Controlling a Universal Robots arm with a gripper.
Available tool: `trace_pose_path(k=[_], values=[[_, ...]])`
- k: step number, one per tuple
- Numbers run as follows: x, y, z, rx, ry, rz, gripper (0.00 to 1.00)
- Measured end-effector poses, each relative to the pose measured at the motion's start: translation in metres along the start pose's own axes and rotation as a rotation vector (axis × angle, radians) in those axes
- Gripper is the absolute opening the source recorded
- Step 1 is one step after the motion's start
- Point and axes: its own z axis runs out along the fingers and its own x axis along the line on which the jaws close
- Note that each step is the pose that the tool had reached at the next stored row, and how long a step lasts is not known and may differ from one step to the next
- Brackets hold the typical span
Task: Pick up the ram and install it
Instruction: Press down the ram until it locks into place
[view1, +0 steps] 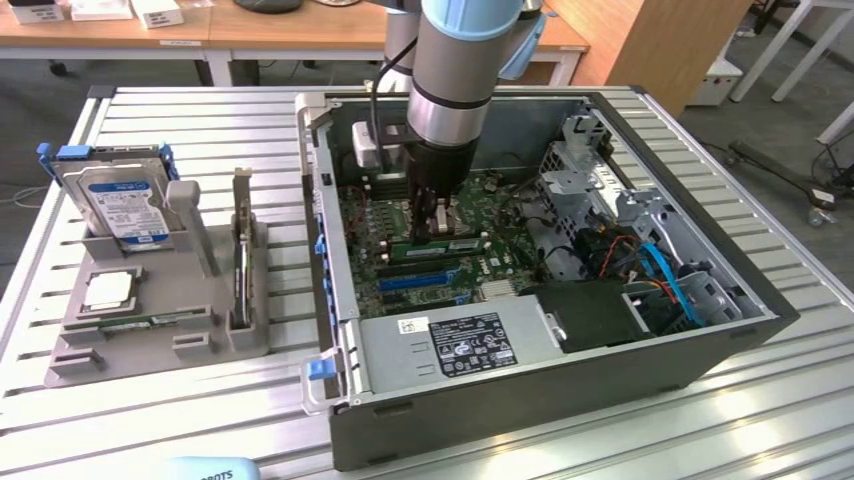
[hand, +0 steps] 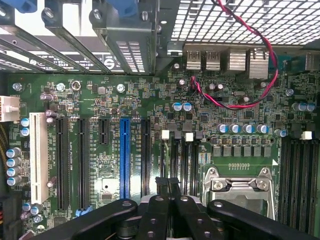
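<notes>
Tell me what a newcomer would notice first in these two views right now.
The arm's gripper, shut, reaches down into the open computer case at the middle of the exterior view, over the green motherboard. In the wrist view a blue expansion slot and a red cable stand out. At the exterior view's left, a grey holder carries a hard drive.

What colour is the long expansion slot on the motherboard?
Blue; the expansion slot shows best in the wrist view.
</notes>
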Motion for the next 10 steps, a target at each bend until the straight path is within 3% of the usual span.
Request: trace_pose_path(k=[10], values=[[-0.0014, 0.0000, 0.0003, 0.0001, -0.0001, 0.000, 0.10]])
